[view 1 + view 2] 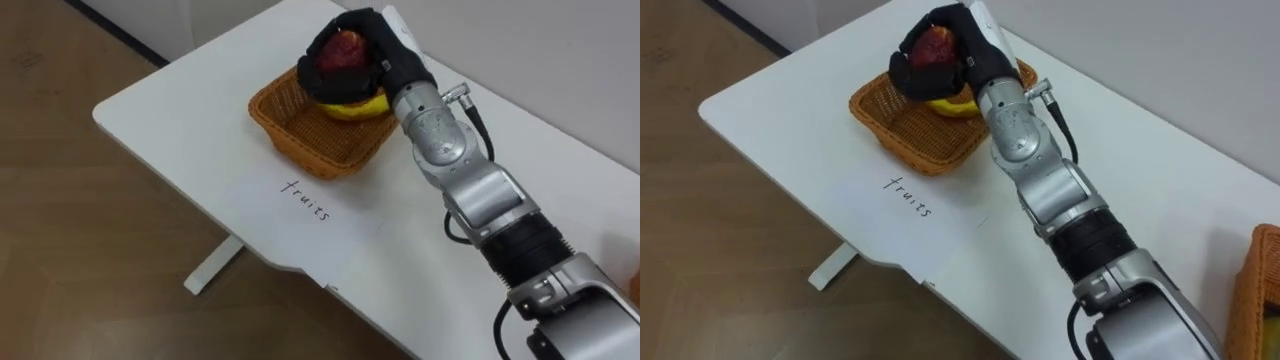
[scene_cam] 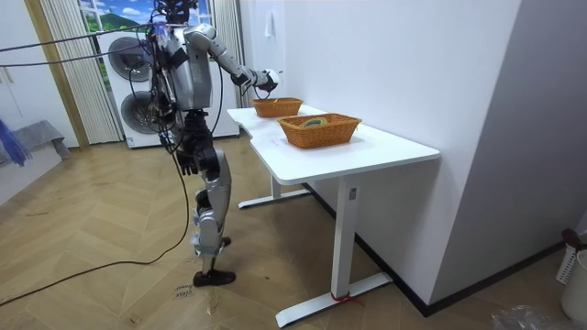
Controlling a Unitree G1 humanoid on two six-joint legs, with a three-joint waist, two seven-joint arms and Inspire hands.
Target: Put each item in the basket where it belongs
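In the eye views, the white bench (image 1: 180, 110) has its rounded corner at the left. A handwritten paper label (image 1: 306, 200) lies flat on it, just in front of the woven fruit basket (image 1: 300, 125). The right hand (image 1: 385, 50) is over the far side of that basket, its dark fingers clenched round a red apple (image 1: 343, 48), which is held clear of the basket floor. A yellow fruit (image 1: 360, 107) lies in the basket directly under the hand, though I cannot tell whether the two touch. The silver forearm runs from there down to the lower right. A second basket (image 1: 1255, 290) shows at the far right edge, well apart from the first.

In the room view, a washing machine (image 2: 138, 92) stands at the left. The robot stands upright in front of it, at the far end of the bench. Its left hand (image 2: 188, 160) hangs by the thigh, too small to read. Its right arm stretches toward the farther of the two baskets.
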